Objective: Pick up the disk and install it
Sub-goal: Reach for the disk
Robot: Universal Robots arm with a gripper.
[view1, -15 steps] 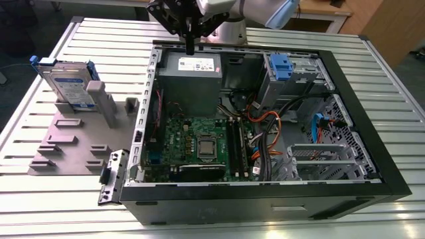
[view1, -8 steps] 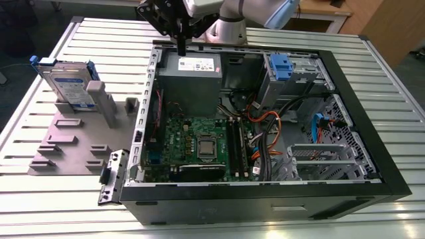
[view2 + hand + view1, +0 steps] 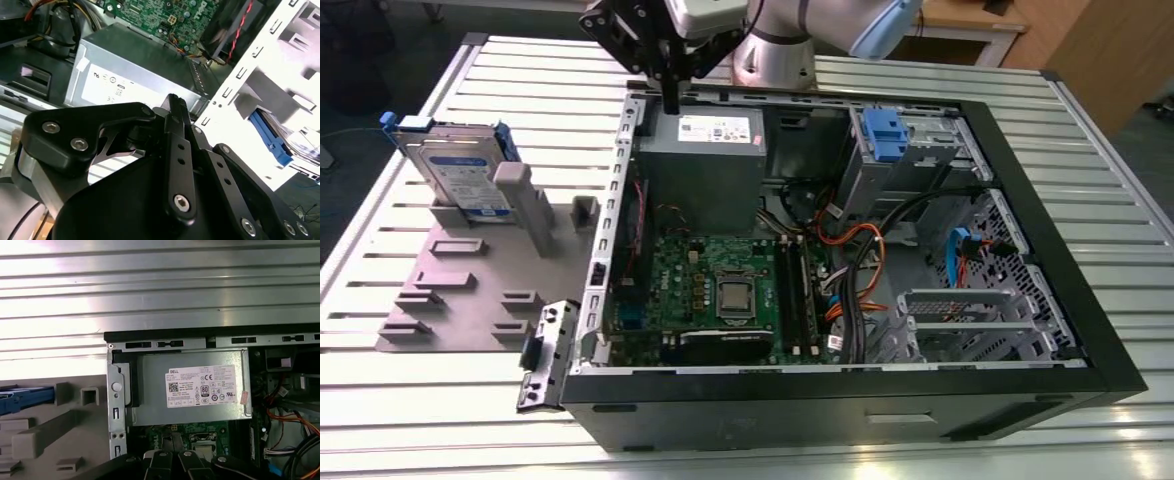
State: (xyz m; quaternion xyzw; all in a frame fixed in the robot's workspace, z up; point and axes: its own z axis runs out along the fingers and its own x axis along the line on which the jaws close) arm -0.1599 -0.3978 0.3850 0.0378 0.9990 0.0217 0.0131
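The end effector [image 3: 671, 98] hangs over the far rim of the case [image 3: 854, 385], just above the edge of the power supply [image 3: 703, 150]; its fingers look pressed together, with nothing between them, and in the second wrist view they meet at one tip [image 3: 174, 102] over the supply's label.

The disk [image 3: 454, 165] is well apart from it, towards the exterior view's left; it stands on edge in a grey fixture [image 3: 467, 290] on the table [image 3: 1094, 180], not yet picked up. The fixture's posts hold it upright, probably so that both flat faces are free for a pinch from above; lying flat it would offer little to grip. Its blue rail [image 3: 22, 399] shows in the first wrist view, beside the fixture's blocks.

The case lies on its side with the panel off, so the inside opens upward and can be reached from overhead; the motherboard [image 3: 720, 285] faces up, and cables run across the middle. The cage [image 3: 907, 140] with its blue latch sits in the far corner, towards the exterior view's right; I judge it the likely seat for the disk, though whether it is vacant I cannot tell.

So the work stands at its start: disk in its fixture, end effector bare and nearer the supply than the disk.
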